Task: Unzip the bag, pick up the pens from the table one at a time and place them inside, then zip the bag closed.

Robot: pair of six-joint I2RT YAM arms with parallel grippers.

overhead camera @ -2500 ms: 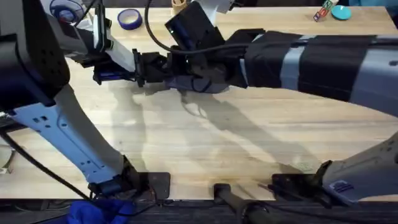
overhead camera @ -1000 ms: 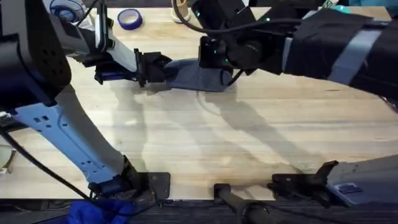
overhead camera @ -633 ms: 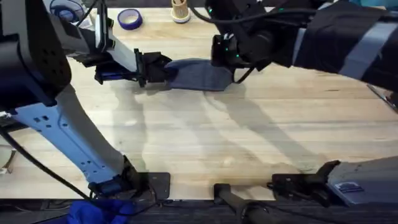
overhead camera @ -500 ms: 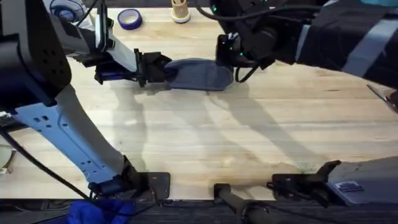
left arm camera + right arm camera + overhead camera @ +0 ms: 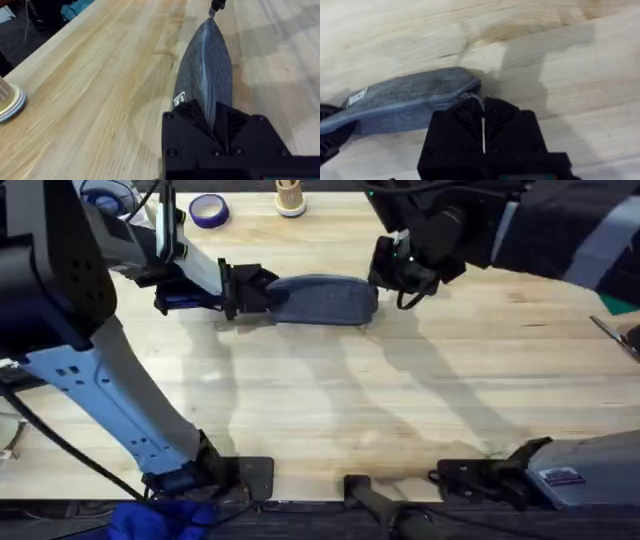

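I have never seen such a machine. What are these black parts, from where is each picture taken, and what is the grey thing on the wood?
These are two robot arms at a wooden table. One picture looks down from above; the other two come from small cameras on each arm's wrist. The grey thing is a fabric zip bag lying on the table. The left gripper is shut on one end of the bag. The right gripper is at the other end, shut on a thin metal piece that looks like the zip pull. A roll of blue tape lies at the far edge.
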